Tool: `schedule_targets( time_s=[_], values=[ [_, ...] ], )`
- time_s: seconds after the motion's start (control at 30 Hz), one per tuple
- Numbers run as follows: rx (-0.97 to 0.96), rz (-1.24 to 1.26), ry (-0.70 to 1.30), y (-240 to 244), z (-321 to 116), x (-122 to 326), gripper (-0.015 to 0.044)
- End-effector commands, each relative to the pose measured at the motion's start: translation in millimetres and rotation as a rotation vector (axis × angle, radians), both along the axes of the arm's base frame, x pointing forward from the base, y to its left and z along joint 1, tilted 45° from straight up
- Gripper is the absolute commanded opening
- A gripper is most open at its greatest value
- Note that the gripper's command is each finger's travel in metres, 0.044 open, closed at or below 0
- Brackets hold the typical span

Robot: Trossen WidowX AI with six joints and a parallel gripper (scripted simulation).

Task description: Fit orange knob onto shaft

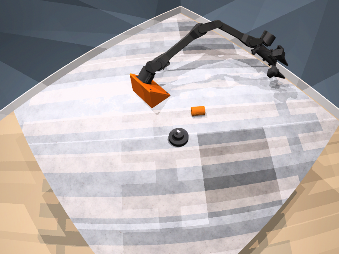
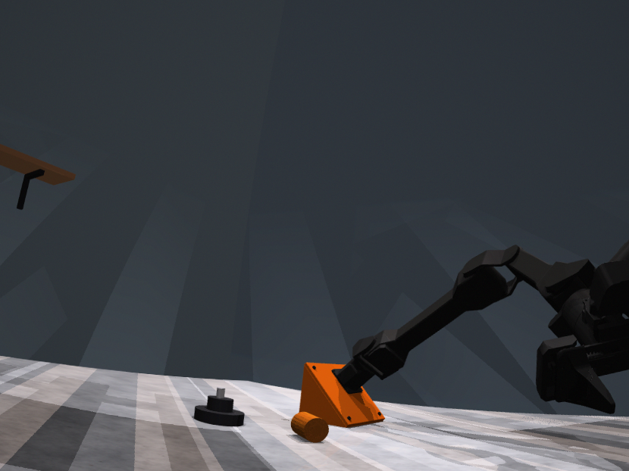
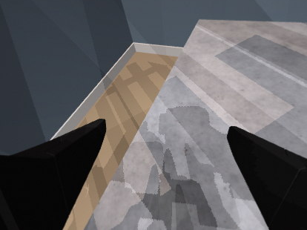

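In the top view, going left to right, the orange wedge-shaped base (image 1: 142,94) (image 2: 320,399) of the black arm (image 1: 181,46) (image 2: 427,329) sits left of centre on the bench (image 1: 93,180) (image 2: 126,440) (image 3: 226,84). Near the middle of the frame stands the round black pedestal (image 1: 178,142) (image 2: 219,415), its silver shaft (image 1: 178,131) (image 2: 220,392) pointing up, bare. Just up and right of it, the orange knob (image 1: 198,110) (image 2: 309,427) lies on its side, apart from the pedestal. At upper right, the jaws (image 1: 279,69) hang above the bench, spread wide around nothing.
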State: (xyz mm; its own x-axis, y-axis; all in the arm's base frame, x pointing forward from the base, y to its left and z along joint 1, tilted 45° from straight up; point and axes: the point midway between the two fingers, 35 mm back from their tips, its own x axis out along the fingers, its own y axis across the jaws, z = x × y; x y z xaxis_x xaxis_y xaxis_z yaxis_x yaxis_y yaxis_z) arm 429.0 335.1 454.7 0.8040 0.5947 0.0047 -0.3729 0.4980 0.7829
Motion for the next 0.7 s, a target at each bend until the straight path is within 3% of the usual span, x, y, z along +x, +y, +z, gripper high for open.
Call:
schedule_targets(
  time_s=[0.0, 0.17, 0.33, 0.5, 0.67],
  values=[
    [-0.012, -0.096, 0.183, -62, -33, 28, 0.0440],
    [0.019, -0.257, 0.444, -153, -76, 46, 0.0440],
    [0.119, -0.448, 0.720, -246, -117, 37, 0.0440],
    [0.293, -0.668, 1.007, -335, -154, -2, 0.0440],
    [0.559, -0.909, 1.308, -405, -185, -69, 0.0440]
  ],
)
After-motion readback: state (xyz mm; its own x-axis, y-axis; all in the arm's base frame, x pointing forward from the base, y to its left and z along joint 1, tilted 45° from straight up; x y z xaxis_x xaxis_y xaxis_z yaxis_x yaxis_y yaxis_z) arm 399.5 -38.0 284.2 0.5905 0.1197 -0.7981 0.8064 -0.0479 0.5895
